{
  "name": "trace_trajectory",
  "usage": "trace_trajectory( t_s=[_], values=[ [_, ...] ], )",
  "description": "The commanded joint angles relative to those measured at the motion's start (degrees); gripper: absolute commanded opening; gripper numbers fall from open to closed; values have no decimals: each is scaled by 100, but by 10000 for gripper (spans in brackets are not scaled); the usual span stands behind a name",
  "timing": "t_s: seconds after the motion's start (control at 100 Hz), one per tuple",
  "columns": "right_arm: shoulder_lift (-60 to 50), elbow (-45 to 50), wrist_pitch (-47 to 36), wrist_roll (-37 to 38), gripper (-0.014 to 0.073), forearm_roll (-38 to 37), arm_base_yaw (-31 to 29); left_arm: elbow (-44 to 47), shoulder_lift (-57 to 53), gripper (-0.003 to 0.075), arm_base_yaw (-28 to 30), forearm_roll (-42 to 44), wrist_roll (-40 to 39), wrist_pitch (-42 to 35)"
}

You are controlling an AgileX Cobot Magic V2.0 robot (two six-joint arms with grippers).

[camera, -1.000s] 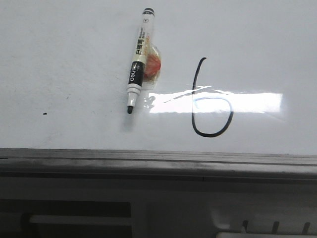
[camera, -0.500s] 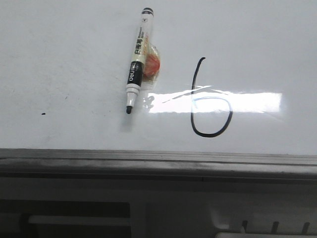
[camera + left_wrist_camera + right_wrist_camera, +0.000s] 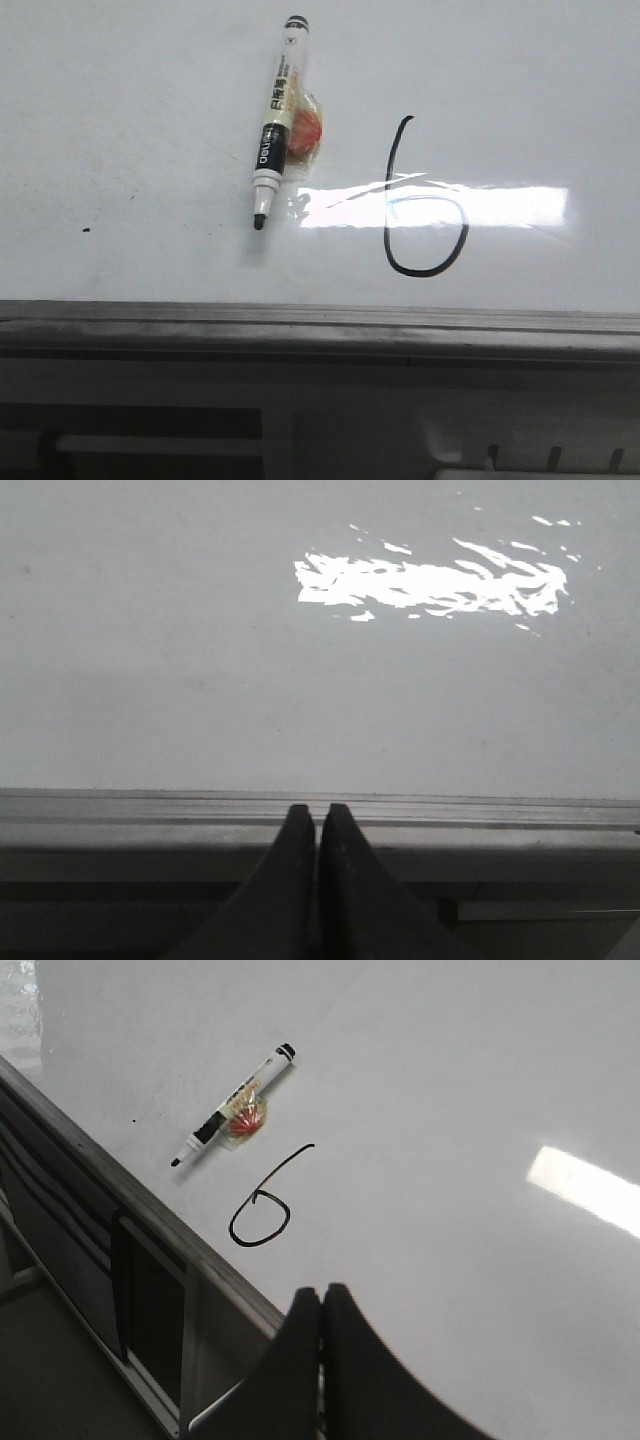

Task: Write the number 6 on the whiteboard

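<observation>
Thin black hand-drawn 6 complete on glossy white whiteboard; uncapped marker beyond right gripper. Both grippers pressed together, empty. Judged finished; nothing next.

Neither arm shows in the front view. Each wrist view crops its own claw to the fingertips: the left gripper and the right gripper are cut off by the picture's edge, with their bodies unseen.

Beyond the right claw, the marker carries print too small to read, and the orange thing in clear wrap touching its barrel is partly hidden behind it and too blurred to name.

A bright light reflection washes out the upper loop of the number 6.

The whiteboard runs past the edges of every view.
</observation>
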Motion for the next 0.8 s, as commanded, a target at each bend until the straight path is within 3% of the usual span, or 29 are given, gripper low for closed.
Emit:
trace_trajectory(
  t_s=[0.0,0.34,0.49,0.63,0.79],
  values=[
    [101,-120,-420,8,-64,-88,-33,253,-174,-19,17,-21,-32,-204],
    [101,-85,-404,8,-64,-88,-33,253,-174,-19,17,-21,-32,-204],
    [101,417,-593,23,-64,-230,-65,253,-174,-19,17,-21,-32,-204],
    [101,1196,-1917,533,-64,-157,-698,253,-174,-19,17,-21,-32,-204],
    [101,2387,-3784,542,-64,26,-2061,253,-174,-19,17,-21,-32,-204]
  ],
)
